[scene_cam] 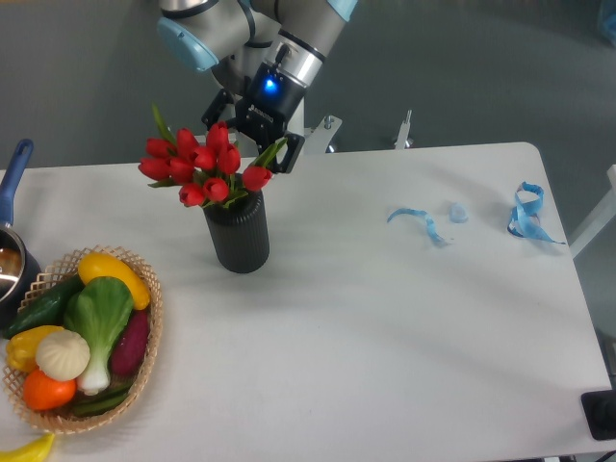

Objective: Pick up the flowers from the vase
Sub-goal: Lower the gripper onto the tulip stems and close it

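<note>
The red tulips (200, 166) stand bunched in the ribbed black vase (239, 234), which sits upright on the white tabletop (385, 327) left of centre, and the pincer (252, 135) hangs just behind and above the bunch on its right side, its dark fingers partly masked by buds and a green leaf, so whether it is spread or closed cannot be told from here. The main hazard, as I judge it, is the vase: it is narrow and tall for its footprint, and if the fingers clamp the stems off-centre or lift at a slant, the stems could drag on the rim and tip or carry the vase along. A grip taken too high, on the buds and not the stems, might crush them or catch only a few, leaving the rest behind or splaying the bunch. A grip on loose leaves alone would likely slip. Around it, a woven basket (144, 371) of vegetables (a yellow pepper (114, 273), a pak choi (96, 322), a cucumber (43, 303), a garlic bulb (63, 354) and an orange fruit (48, 390)) lies near the vase to the lower left; a toppled vase could roll against it. A dark pot (12, 269) with a blue handle (13, 178) sits at the left edge, and blue ribbon scraps (525, 214) lie well apart to the right. Nothing stands between pincer and flowers, and the space straight above is free for lifting.
</note>
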